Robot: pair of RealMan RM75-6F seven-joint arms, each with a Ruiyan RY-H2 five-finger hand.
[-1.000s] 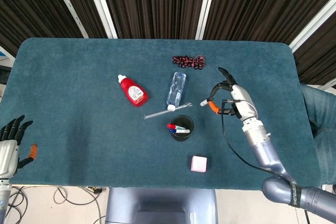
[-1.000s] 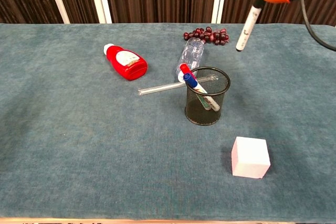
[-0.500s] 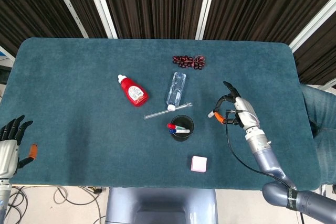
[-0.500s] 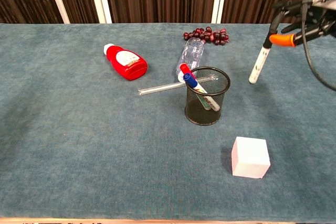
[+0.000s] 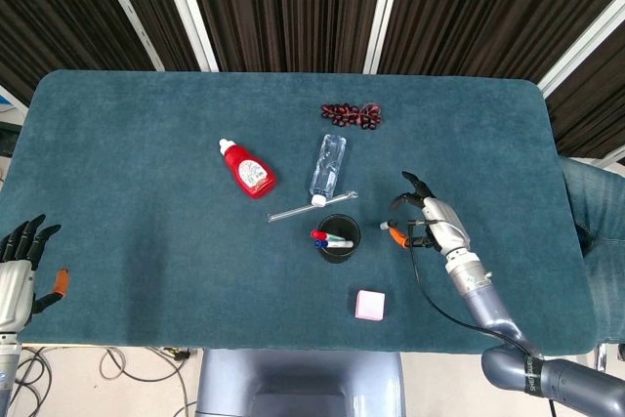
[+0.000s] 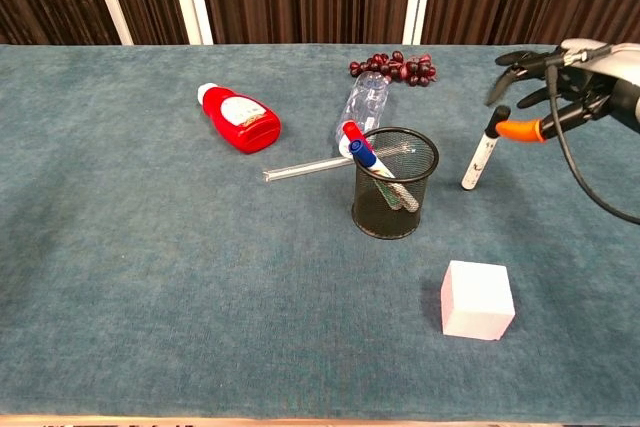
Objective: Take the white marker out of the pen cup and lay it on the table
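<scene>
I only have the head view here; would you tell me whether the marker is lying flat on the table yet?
Observer: Not yet. In the chest view the marker stands nearly upright, with its lower tip at the table; I cannot tell whether it touches.
Operator: Thank you. Where does the right hand grip it?
Observer: The right hand pinches it near the top, just below the dark cap.
Operator: Is anything tall close by?
Observer: Only the cup, standing apart from the marker, with pens sticking out above its rim.
</scene>
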